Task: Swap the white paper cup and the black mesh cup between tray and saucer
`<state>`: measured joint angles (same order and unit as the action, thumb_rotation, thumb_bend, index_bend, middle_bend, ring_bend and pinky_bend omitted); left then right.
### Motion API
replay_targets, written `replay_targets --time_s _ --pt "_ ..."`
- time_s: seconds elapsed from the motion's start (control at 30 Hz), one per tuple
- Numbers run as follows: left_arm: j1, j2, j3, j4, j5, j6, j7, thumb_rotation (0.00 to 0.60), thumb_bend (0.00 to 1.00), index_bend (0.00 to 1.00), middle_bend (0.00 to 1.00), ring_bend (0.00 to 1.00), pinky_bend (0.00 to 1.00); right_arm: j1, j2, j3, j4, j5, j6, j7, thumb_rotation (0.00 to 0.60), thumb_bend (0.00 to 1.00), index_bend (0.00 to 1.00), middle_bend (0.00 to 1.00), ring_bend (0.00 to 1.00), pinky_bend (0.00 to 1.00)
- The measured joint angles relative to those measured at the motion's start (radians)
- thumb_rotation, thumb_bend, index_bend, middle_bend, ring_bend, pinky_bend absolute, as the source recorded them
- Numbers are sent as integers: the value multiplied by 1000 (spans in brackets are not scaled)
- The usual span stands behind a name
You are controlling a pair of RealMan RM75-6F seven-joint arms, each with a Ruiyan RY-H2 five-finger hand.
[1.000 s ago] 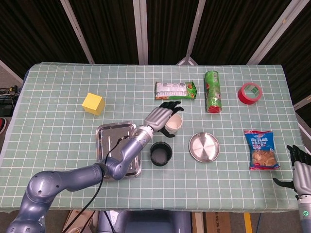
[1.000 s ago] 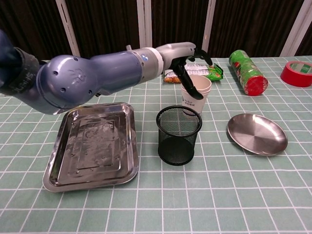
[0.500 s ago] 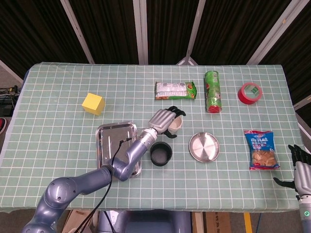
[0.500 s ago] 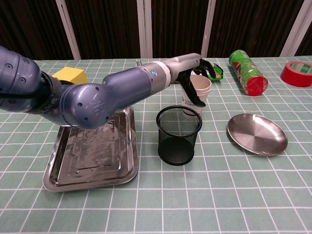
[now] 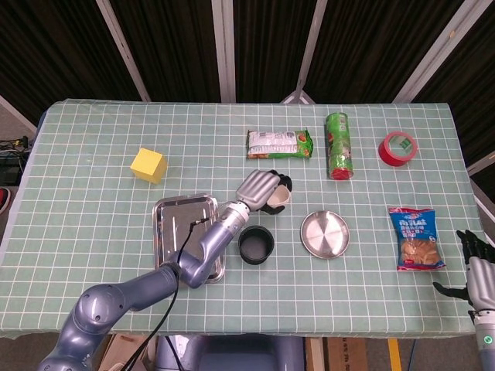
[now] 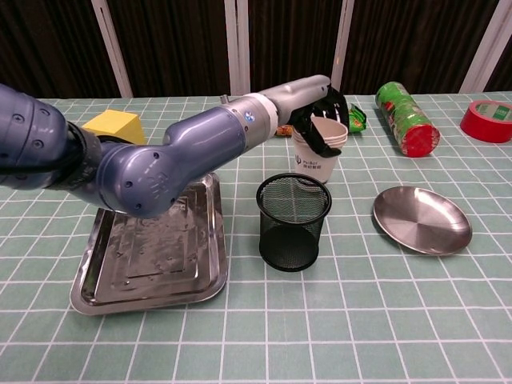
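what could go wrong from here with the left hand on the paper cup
The left hand holds the white paper cup from the side, so it might crush or tip it. The black mesh cup stands right in front of it; carrying the paper cup low toward the tray could knock it over.

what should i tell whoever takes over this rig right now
Left hand: wrapped around the white paper cup, which is behind the black mesh cup; whether it is lifted off the table is unclear.
Right hand: idle at the table's right edge, fingers apart, holding nothing.
Steel tray and round saucer both hold nothing; the mesh cup stands on the cloth between them.
Done: both cups are off tray and saucer.
Left: place the paper cup and the mesh cup on their swapped spots; which goes where cannot be told from these views.
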<state>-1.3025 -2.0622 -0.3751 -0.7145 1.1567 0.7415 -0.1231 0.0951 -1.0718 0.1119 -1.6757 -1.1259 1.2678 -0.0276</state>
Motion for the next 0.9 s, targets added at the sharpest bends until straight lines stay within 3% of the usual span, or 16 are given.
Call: replay_targets --time_s 0.23,0.5,0.7,0.9 --pt "47 91 -4 -133 14 62 27 600 447 424 447 328 453 -1 -1 0 -1 -6 1 3 600 10 0 0 57 0" --pt "206 338 35 -480 18 156 97 600 430 412 430 321 441 -14 9 0 -13 -19 24 15 600 10 0 0 64 0" --pt "381 571 125 -744 25 195 85 600 425 401 414 321 427 -12 6 0 -20 -24 24 1 600 11 0 0 63 0" --pt "481 677 243 -824 63 175 49 600 424 399 410 321 426 -13 2 -2 -26 -22 30 -18 600 10 0 0 64 0"
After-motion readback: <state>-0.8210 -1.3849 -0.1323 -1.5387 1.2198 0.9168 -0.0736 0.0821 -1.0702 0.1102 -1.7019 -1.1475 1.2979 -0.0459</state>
